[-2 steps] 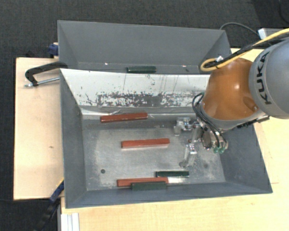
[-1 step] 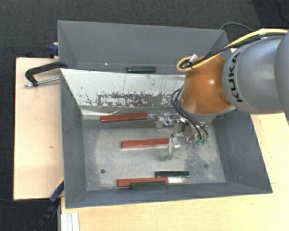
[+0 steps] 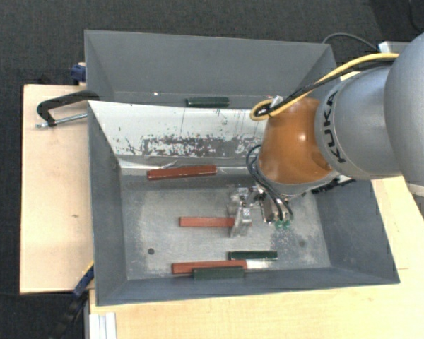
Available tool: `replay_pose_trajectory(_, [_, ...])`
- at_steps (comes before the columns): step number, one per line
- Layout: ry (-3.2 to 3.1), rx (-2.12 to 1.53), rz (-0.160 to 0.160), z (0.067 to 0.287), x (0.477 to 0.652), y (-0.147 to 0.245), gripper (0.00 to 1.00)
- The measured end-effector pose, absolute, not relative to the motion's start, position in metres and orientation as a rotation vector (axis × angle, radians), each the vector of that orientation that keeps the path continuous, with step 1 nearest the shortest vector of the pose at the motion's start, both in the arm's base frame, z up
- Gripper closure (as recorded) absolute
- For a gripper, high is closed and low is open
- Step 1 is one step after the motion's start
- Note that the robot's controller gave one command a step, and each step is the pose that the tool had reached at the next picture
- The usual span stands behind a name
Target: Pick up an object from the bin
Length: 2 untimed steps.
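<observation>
On my screen the bin (image 3: 104,210) is lit evenly and fairly brightly from above. Its far wall (image 3: 169,122) throws back a pale, washed-out glare. I see a soft shadow on the bin floor under the arm (image 3: 381,119) and a mild sheen on its orange cover (image 3: 290,147). The surroundings are dark.

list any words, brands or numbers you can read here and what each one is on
"KUKA": on the grey arm, running sideways next to its orange cover.
No lettering can be read on the red-brown sticks, the dark green sticks or the bin.
</observation>
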<state>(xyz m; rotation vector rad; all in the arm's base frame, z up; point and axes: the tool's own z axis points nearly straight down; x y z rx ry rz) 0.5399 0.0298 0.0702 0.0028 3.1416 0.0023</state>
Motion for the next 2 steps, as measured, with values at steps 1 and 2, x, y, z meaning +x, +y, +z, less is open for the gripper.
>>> replay_pose_trajectory(1, [3.142, 0.014, 0.002, 0.071, 0.536, 0.030, 1.00])
replay_pose_trajectory(2, [3.136, 0.082, 0.002, 0.266, 0.556, -0.012, 1.00])
